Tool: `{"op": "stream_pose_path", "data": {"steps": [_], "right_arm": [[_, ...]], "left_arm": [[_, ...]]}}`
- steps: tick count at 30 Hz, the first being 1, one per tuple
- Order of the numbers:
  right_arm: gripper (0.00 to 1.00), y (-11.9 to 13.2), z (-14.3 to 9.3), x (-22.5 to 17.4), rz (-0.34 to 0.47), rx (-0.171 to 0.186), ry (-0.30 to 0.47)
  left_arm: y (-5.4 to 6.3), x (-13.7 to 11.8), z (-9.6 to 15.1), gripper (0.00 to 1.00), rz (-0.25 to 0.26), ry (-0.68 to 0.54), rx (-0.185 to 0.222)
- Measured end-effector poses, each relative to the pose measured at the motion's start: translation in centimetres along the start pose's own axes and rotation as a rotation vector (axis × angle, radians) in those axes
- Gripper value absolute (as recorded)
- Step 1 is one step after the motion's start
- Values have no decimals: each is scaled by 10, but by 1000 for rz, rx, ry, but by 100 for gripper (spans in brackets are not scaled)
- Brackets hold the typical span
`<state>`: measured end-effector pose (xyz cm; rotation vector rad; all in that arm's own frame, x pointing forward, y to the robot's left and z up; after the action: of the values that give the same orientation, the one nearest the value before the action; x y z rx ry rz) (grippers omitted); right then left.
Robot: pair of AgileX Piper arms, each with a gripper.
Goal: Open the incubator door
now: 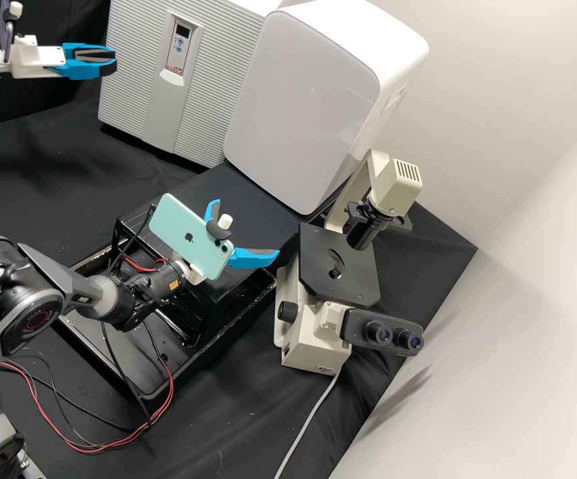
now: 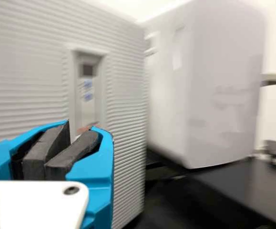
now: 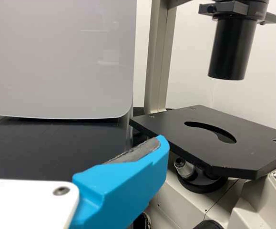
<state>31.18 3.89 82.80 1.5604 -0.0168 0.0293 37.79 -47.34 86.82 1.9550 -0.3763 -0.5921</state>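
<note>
"How was the step to be done well?"

"In my judgement, the left claw [image 1: 115, 60] had to meet the free edge of the door [image 1: 139, 73] squarely, then pull slowly, along a curve. A hard, straight pull could slip, or drag the incubator [image 1: 219, 86]."

"Which box was that?"

"The ribbed one, I believe, far and to the left, beside the white box [image 1: 302, 100]."

"And the claws?"

"The left claw was closed, pad against pad, with nothing held, near the incubator's left side. If it touched, I could not tell. The right claw [image 1: 246, 227] was wide open and empty, left of the microscope [image 1: 312, 332]."

"What was inside the incubator?"

"Its door was shut, so I could not tell. The white box looked shut also."
</note>
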Motion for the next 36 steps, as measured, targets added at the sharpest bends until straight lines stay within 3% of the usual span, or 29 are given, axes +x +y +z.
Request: {"op": "stream_pose_path", "data": {"steps": [6, 10, 11, 13, 16, 23, 29, 36], "right_arm": [[100, 0, 0, 0, 0, 0, 0], [100, 0, 0, 0, 0, 0, 0], [100, 0, 0, 0, 0, 0, 0], [100, 0, 0, 0, 0, 0, 0], [100, 0, 0, 0, 0, 0, 0], [100, 0, 0, 0, 0, 0, 0], [100, 0, 0, 0, 0, 0, 0], [100, 0, 0, 0, 0, 0, 0]], "left_arm": [[-1, -14, 1, 0, 3, 8, -7], [-4, -19, -7, 0, 6, 86, -27], [-4, -20, -11, 100, 8, 123, -32], [-4, -21, -18, 100, 16, 202, -40], [-7, -26, -28, 100, -10, 311, -66], [-15, -34, -44, 100, -55, 414, -97], [-12, -31, -56, 100, -58, 439, -87], [2, -21, -64, 100, -36, 448, -53]]}}
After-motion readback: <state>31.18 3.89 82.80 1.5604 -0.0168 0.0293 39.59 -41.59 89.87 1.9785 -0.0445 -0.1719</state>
